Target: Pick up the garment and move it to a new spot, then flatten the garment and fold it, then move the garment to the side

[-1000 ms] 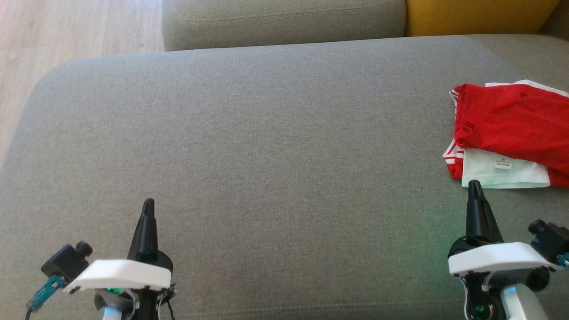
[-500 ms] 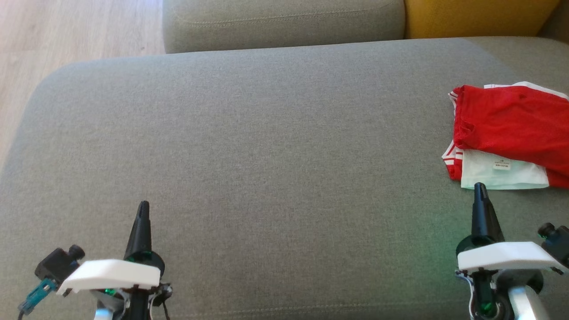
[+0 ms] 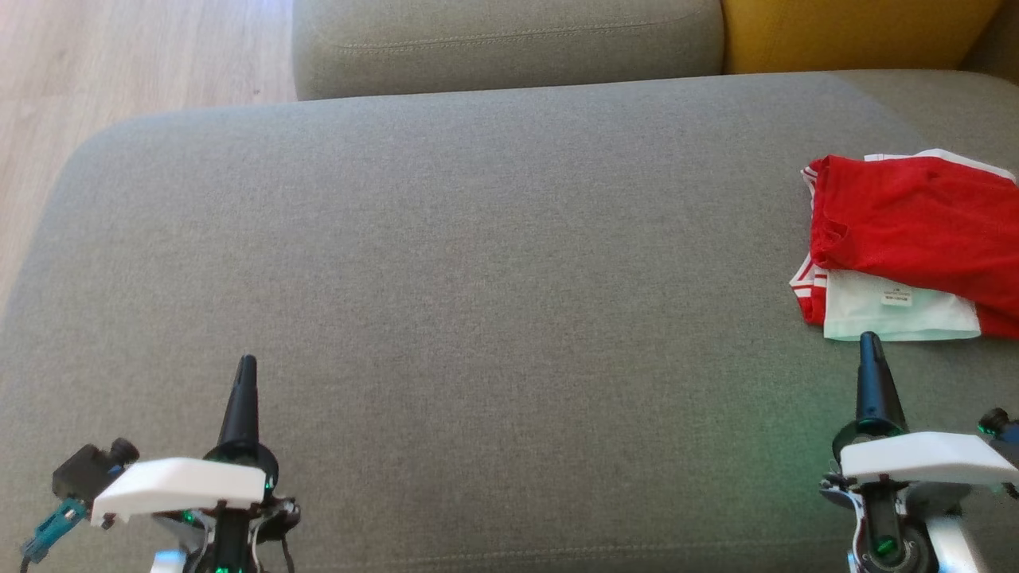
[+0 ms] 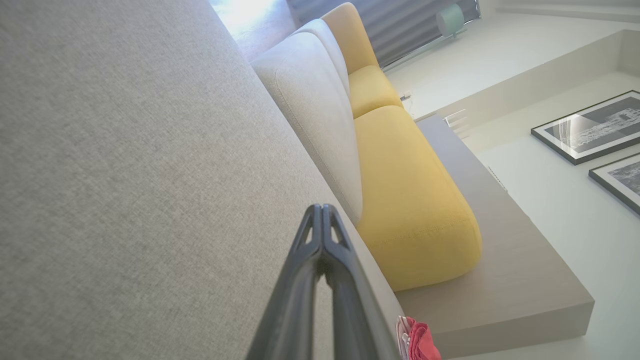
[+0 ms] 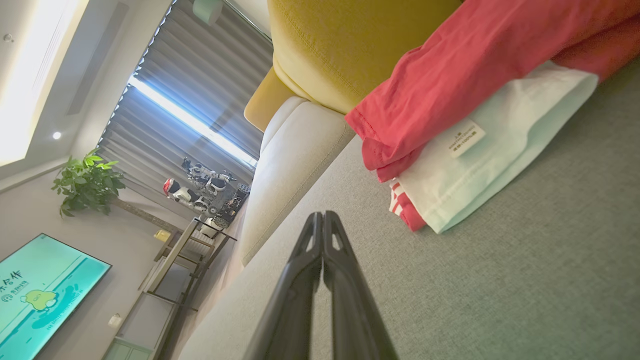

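Folded garment (image 3: pixel 907 223) at right edge of cushion (image 3: pixel 478 278); left tool (image 3: pixel 245 364), right tool (image 3: pixel 868 342) closed, empty.

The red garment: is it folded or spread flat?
Folded. The garment lies in stacked layers, white part under red, on the sofa.

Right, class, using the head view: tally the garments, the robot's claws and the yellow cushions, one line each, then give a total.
Garments: 1 (red and white garment)
Claws: 2 (left claw, right claw, both shut)
Yellow cushions: 1 (yellow cushion)
Total: 4
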Controlling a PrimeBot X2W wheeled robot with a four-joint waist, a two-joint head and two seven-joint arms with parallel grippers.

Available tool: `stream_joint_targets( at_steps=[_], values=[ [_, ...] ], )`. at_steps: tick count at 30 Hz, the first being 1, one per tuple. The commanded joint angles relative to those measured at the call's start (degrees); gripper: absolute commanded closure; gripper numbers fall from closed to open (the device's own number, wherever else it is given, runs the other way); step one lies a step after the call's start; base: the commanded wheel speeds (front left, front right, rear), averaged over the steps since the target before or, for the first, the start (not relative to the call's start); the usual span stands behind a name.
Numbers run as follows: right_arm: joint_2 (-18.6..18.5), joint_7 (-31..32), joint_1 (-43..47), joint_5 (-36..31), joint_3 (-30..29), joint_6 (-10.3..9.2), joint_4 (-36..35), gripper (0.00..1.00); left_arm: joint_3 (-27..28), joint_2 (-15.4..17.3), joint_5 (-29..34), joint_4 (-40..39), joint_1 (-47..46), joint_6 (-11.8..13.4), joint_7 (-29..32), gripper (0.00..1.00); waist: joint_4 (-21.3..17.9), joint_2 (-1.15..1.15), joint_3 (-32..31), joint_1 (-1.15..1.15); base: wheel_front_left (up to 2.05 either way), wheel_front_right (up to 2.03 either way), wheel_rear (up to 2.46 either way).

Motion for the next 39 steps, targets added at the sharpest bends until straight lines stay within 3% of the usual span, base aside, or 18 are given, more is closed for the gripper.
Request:
stream_joint_targets(
  at_steps=[1, 39],
  values=[
    [-1.19, 0.41, -3.09, 1.7, 0.35, 0.11, -1.68, 1.0, 1.43, 0.83, -1.13, -1.64, -2.91, -0.4, 0.58, 1.0, 0.0, 0.0, -0.03, 0.0, 0.0, 0.0, 0.0],
    [-1.3, 6.73, -3.86, 28.06, -1.95, 0.17, -1.24, 1.0, 5.94, 0.87, -19.1, 0.48, -4.78, -1.71, 7.01, 1.0, -0.06, 0.0, -1.23, 0.0, 0.0, 0.0, 0.0]
  ],
)
